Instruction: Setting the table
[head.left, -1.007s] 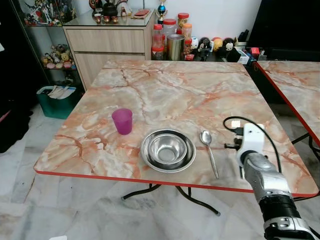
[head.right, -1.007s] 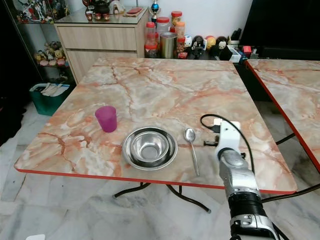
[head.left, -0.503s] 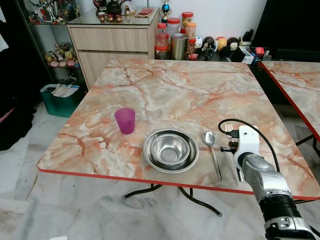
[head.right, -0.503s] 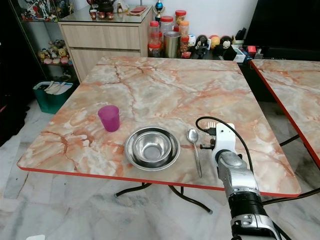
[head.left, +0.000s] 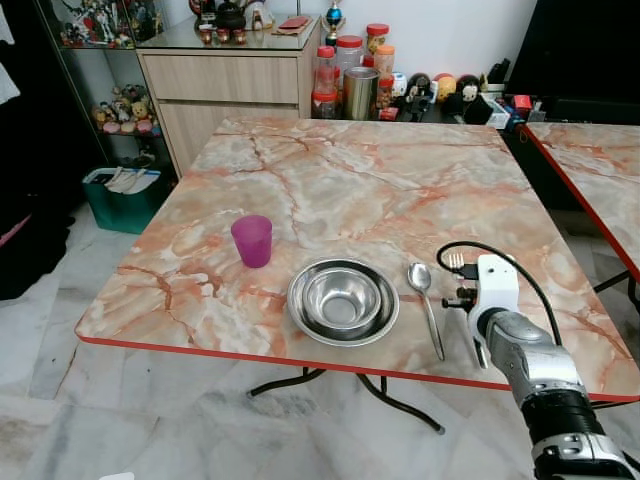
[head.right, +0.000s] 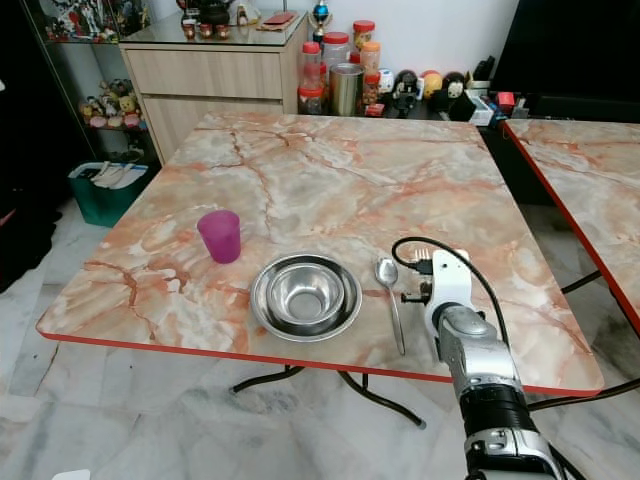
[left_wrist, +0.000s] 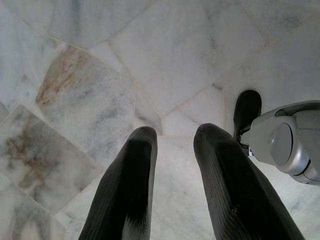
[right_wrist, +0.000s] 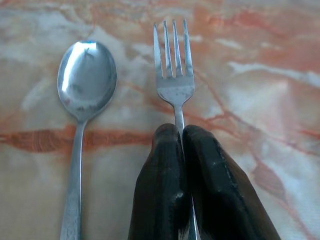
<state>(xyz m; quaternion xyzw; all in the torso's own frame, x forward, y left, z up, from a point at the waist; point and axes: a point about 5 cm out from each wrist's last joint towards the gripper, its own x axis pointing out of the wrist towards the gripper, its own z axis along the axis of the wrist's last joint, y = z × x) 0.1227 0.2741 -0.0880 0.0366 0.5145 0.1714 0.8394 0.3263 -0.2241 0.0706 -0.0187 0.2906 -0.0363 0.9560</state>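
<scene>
Almost done with setting the bench (head.left: 330, 180). Already laid out near the front edge: pink cup (head.left: 251, 241), well to the left of the bowl; steel bowl (head.left: 342, 301) sitting in a second, wider one; spoon (head.left: 425, 304) just to the right of the bowl, lying flat, scoop end pointing away.

Last piece in hand: fork (right_wrist: 175, 82), right beside the spoon, prongs pointing the same way as the scoop. Handle pinched tight between the fingers (right_wrist: 162, 185) of the right gripper (right_wrist: 181, 131). Hard to tell whether the fork lies flat on the marble or hangs just above it; looks very low and lined up with the spoon.

Left gripper (left_wrist: 172, 137) hanging down by the floor (left_wrist: 165, 55), fingers a little apart, gripping nothing, doing no work.

Probably left to do: rest the fork fully down, let go, pull the arm back. Spoon close by, so easy to bump on the way out. No more dishes waiting nearby on the bench.
</scene>
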